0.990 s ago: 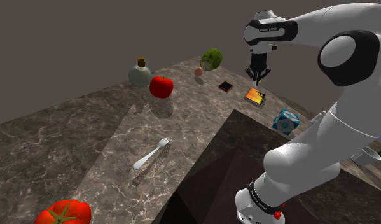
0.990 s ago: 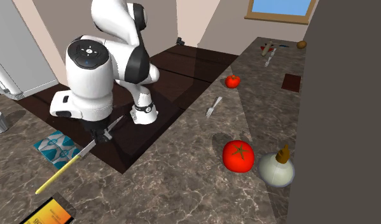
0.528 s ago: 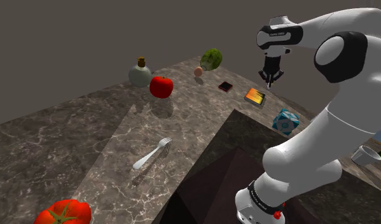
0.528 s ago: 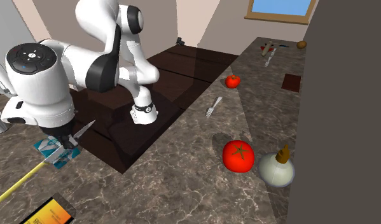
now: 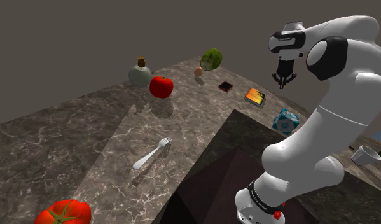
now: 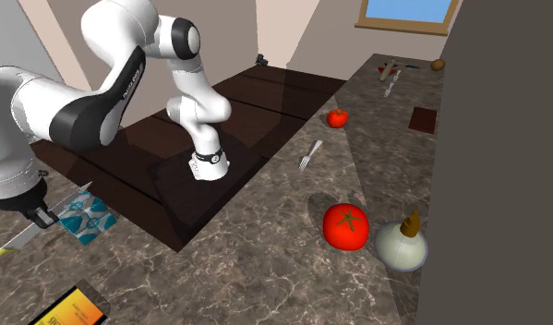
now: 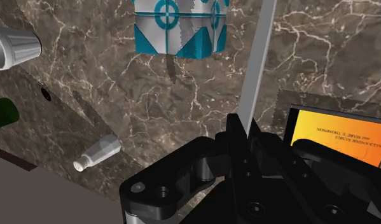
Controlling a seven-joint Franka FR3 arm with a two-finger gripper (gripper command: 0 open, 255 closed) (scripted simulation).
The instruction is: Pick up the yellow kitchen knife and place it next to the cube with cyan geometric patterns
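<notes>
Knife point(image 7: 257, 70) rides clamped in the closed hand point(image 7: 245, 137), above the counter point(image 7: 151, 114) near the cyan-patterned cube point(image 7: 180, 27). The arm has swung it closer to the cube, so lowering it beside the cube looks next.

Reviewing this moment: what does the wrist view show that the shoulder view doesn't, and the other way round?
Wrist view adds: the knife, its grey blade clasped in the gripper, and a small pale bottle lying on the counter.
Shoulder view adds: the fork, a red tomato, a larger tomato, the corked flask and the white arm.
Both share: the cyan-patterned cube, the orange-covered item, the grey cup and the marbled counter.
</notes>
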